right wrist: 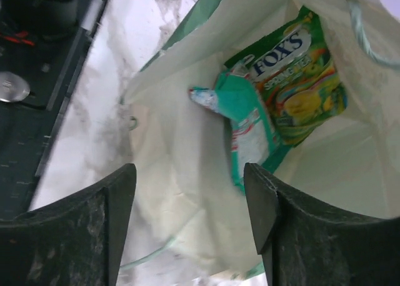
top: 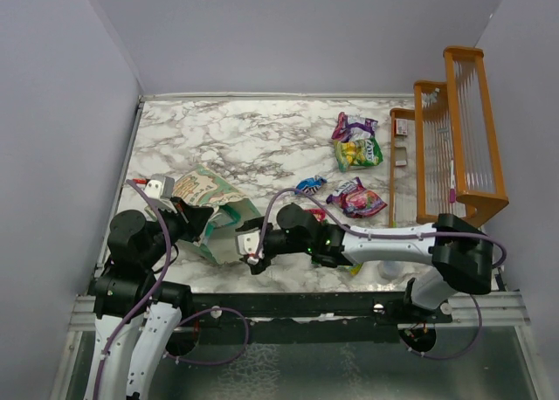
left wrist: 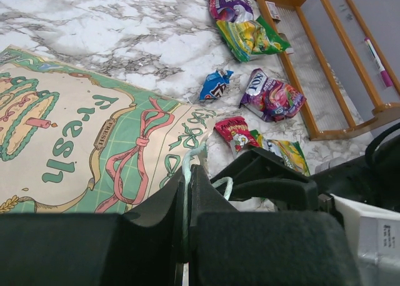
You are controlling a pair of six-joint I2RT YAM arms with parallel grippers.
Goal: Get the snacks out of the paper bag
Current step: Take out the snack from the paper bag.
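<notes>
The mint-green paper bag [top: 203,193] lies on its side with its mouth toward the right arm. My left gripper [left wrist: 187,177] is shut on the bag's thin string handle [left wrist: 194,155], at the bag's near edge [top: 185,211]. At the bag's mouth, my right gripper [top: 239,243] is open, fingers wide [right wrist: 190,198], with only the bag's white lining between them. Inside the bag lie a teal packet [right wrist: 245,127] and a green Fox's packet [right wrist: 299,80], just beyond the fingertips. Other snacks lie on the table: a green-yellow-purple pile [top: 355,143], a blue one [top: 310,187], a purple-pink one [top: 358,199], a red one [left wrist: 234,130].
A wooden rack [top: 458,138] stands along the right wall, a pink pen [left wrist: 377,61] resting on it. A yellow-green packet [left wrist: 286,153] lies beside the right arm's forearm. The marble table's near edge meets a black rail [top: 288,304].
</notes>
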